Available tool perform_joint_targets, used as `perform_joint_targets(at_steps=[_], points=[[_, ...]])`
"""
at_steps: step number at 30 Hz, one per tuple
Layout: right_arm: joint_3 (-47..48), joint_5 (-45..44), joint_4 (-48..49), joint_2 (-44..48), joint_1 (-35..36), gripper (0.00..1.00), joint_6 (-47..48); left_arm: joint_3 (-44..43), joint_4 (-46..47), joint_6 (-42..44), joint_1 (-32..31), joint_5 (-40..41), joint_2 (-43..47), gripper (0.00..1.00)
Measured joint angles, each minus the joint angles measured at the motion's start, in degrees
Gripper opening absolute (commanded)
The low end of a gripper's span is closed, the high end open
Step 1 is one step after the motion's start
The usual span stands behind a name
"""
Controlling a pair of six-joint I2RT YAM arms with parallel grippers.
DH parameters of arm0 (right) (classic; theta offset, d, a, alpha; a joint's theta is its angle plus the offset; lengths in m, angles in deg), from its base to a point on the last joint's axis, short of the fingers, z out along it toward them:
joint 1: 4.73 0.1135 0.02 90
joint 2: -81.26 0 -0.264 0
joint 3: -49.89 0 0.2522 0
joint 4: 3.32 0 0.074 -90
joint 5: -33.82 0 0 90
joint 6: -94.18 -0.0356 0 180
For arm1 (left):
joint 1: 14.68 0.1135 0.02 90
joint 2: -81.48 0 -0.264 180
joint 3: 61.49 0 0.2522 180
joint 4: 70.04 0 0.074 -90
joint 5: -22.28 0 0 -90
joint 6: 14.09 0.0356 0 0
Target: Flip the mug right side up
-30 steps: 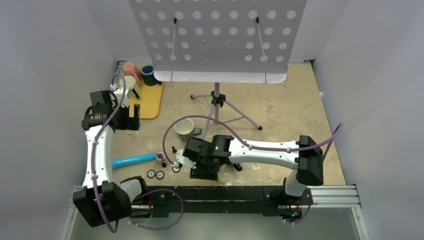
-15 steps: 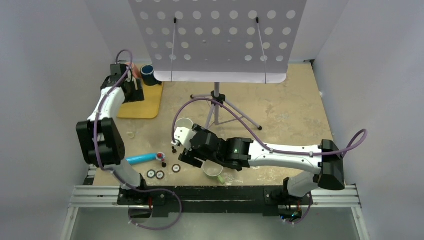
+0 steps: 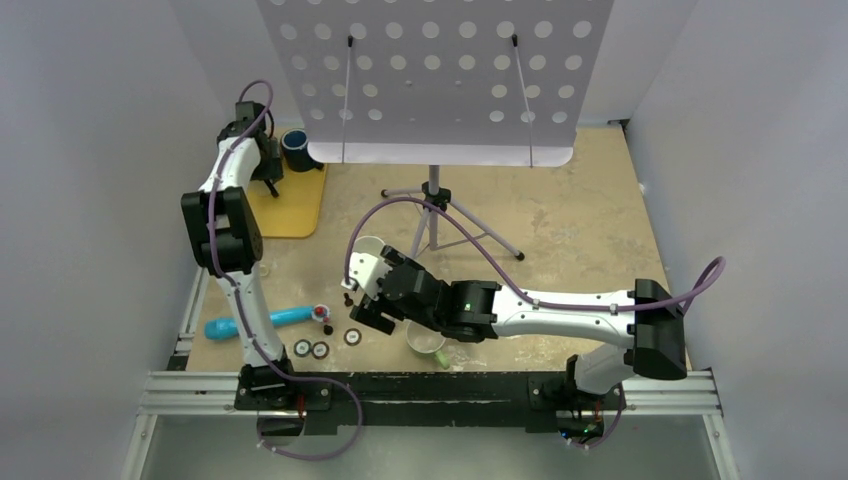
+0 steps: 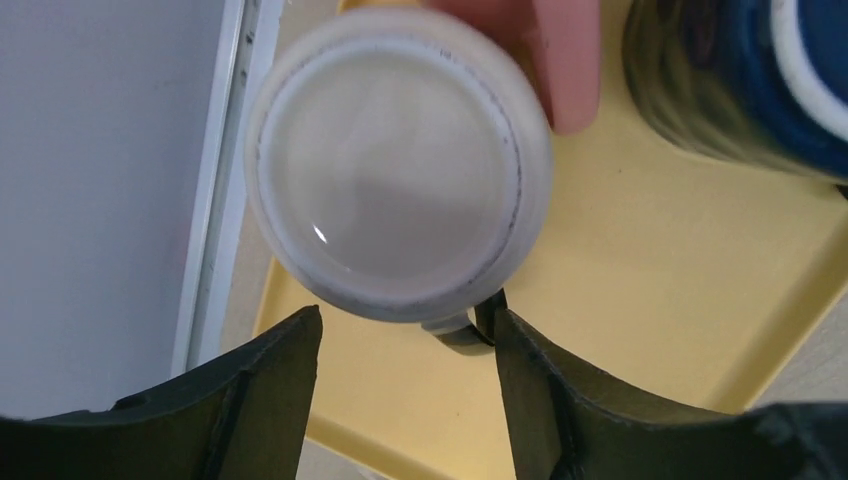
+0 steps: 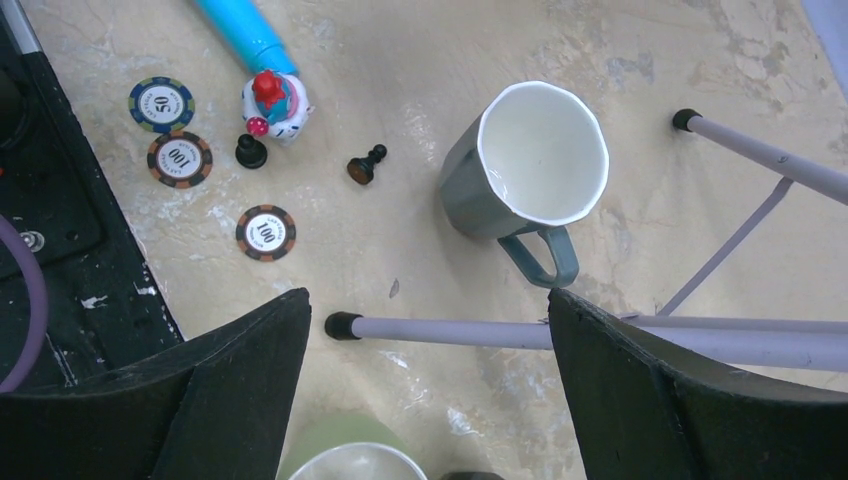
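Where tray (image 4: pixel 640 300) holds three mugs (image 4: pixel 740 80), white mug (image 4: pixel 398 170) inverted.

A grey mug (image 5: pixel 470 195) stands upright beside the legs of the music stand (image 5: pixel 450 330), near three poker chips (image 5: pixel 266 232), two black pawns (image 5: pixel 367 165), a red-capped figure (image 5: pixel 272 100) and a blue tube (image 5: pixel 240 30); a yellow tray (image 4: pixel 640 270) bears a pink cup (image 4: pixel 565 60) and a blue mug (image 4: pixel 740 90).

Robot lab test cell, not a home. Plain white enclosure walls (image 3: pixel 100 150) box in a stained beige desk (image 3: pixel 580 220). White-and-black robot arms (image 3: pixel 560 305) bolted to a slotted aluminium rail (image 3: pixel 450 385). Random props: striped poker chips (image 5: pixel 265 232), black chess pawn (image 5: pixel 362 166), white perforated stand panel (image 3: pixel 440 70).
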Motion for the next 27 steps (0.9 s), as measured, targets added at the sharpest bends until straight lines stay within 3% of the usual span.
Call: perform_joint_targets(at_steps=[5, 15, 17, 19, 20, 27], points=[[-0.07, 0.22, 0.20, 0.00, 0.00, 0.91, 0.61, -6.34, -3.76, 0.46, 0.70, -0.83, -2.99, 0.46], [-0.52, 1.05, 0.17, 0.00, 0.00, 0.91, 1.86, -4.39, -6.10, 4.90, 3.72, -5.09, -3.10, 0.34], [-0.52, 1.05, 0.17, 0.00, 0.00, 0.91, 1.86, -4.15, -6.27, 6.45, 3.72, -5.79, -3.10, 0.24], [-0.55, 1.05, 0.20, 0.00, 0.00, 0.91, 1.84, -4.15, -6.34, 7.80, 3.72, -6.58, -3.10, 0.03], [-0.57, 1.05, 0.20, 0.00, 0.00, 0.91, 1.81, -4.15, -6.23, 8.00, 3.69, -6.67, -3.10, 0.00], [-0.72, 1.07, 0.24, 0.09, 0.00, 0.92, 1.31, 0.52, -2.47, 10.38, 3.82, -8.76, -0.48, 0.00]])
